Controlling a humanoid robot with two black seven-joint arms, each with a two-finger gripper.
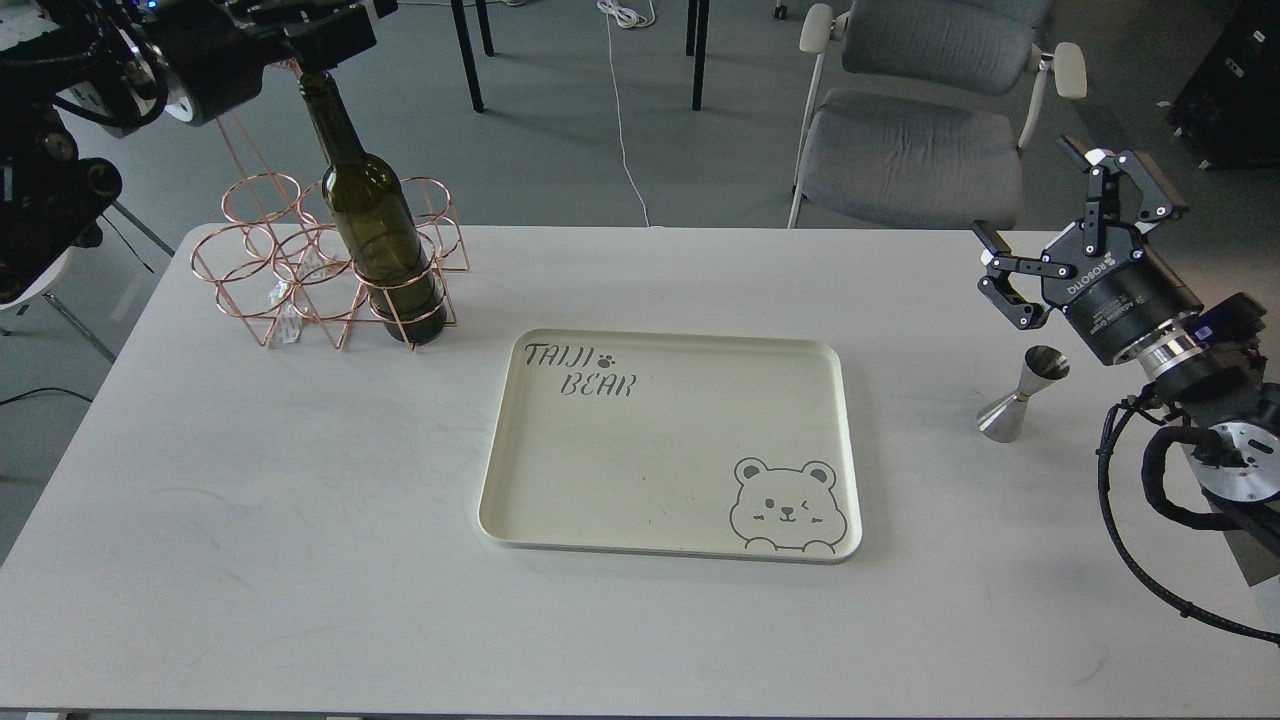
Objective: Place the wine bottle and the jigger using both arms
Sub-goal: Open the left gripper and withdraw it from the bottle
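The tray (668,447) lies mid-surface (300,560), nothing in it. Left of and behind the tray, the bottle (375,215) stands upright in the front right ring of a copper wire rack (300,270). The left jaws (300,45) are at the bottle's mouth; whether they grip it, I cannot tell. Right of the tray stands the jigger (1022,394), upright. The right jaws (1075,215) hang just above and behind it, spread apart, holding nothing.
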